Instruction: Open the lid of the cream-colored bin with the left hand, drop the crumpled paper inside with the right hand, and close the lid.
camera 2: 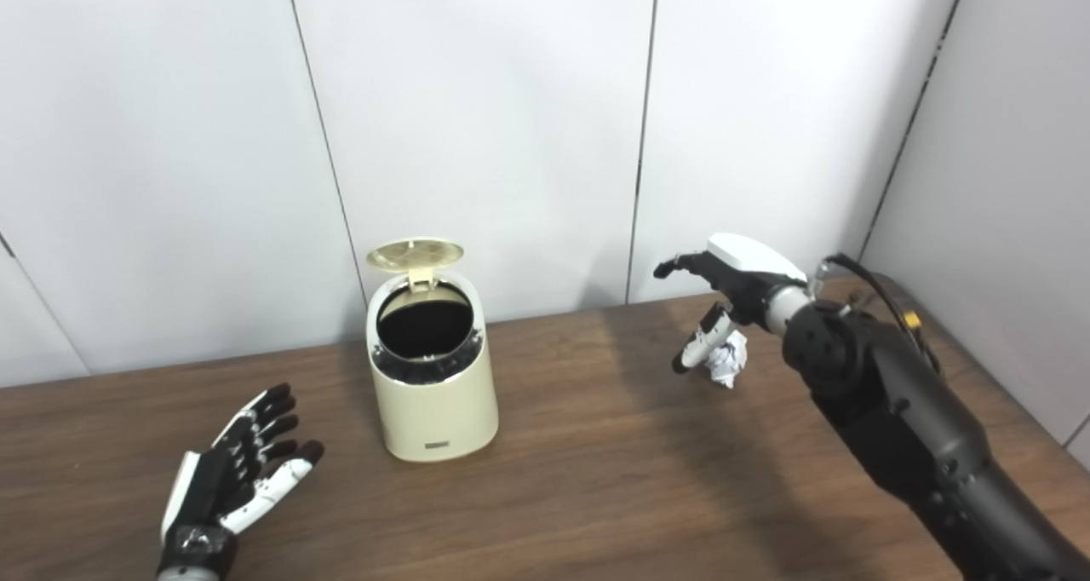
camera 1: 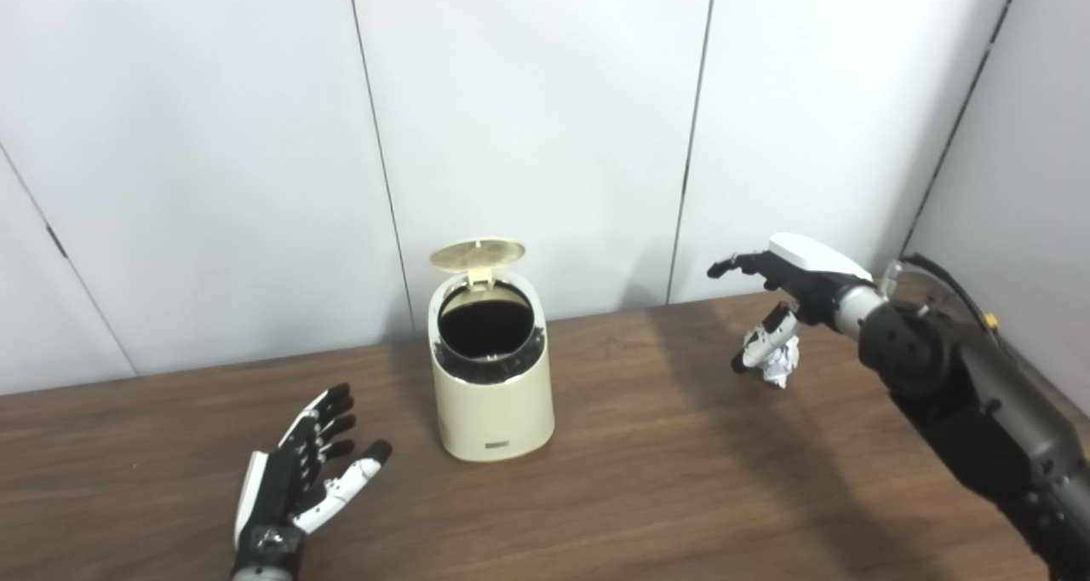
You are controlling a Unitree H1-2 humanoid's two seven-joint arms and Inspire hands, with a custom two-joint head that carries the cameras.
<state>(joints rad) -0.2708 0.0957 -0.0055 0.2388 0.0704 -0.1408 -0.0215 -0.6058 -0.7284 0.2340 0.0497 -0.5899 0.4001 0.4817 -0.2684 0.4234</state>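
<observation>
Cream-colored bin (camera 1: 491, 376) is standing on our brown counter (camera 1: 664, 479) in the left eye view, and its lid (camera 1: 477, 254) is tipping up, so the dark inside is showing. We cannot tell what is lying in it. Our left hand (camera 1: 302, 474) is resting open nearby, holding nothing.

Looking through the right eye view, our right hand (camera 2: 724, 304) is hovering open over the crumpled paper (camera 2: 728, 361), well away from the bin. We are thinking it should pinch the paper gently, lift, then carry it over the hole.

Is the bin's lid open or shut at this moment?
Open. The lid stands tipped back behind the cream bin, exposing its dark round mouth; the left hand is clear of it.
</observation>
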